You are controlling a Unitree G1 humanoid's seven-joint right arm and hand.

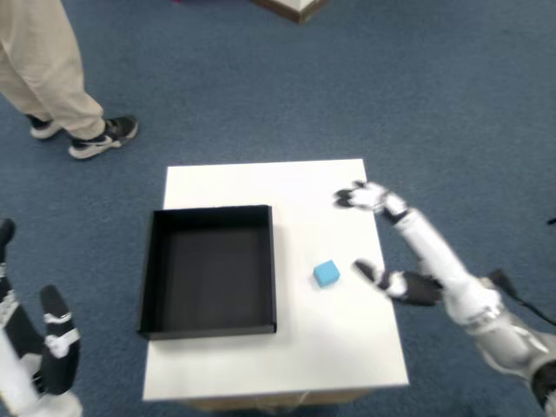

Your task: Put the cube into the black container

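A small light-blue cube (326, 274) lies on the white table (304, 187), just right of the black container (208, 269), an empty shallow square tray. My right hand (395, 243) reaches over the table's right edge, open, with its fingers (360, 196) spread above and behind the cube and the thumb (369, 274) to the cube's right. The hand is apart from the cube and holds nothing.
My left hand (39, 343) hangs off the table at the lower left. A person's legs and shoes (87, 130) stand on the blue carpet beyond the table's far left. A piece of wooden furniture (291, 7) shows at the top edge.
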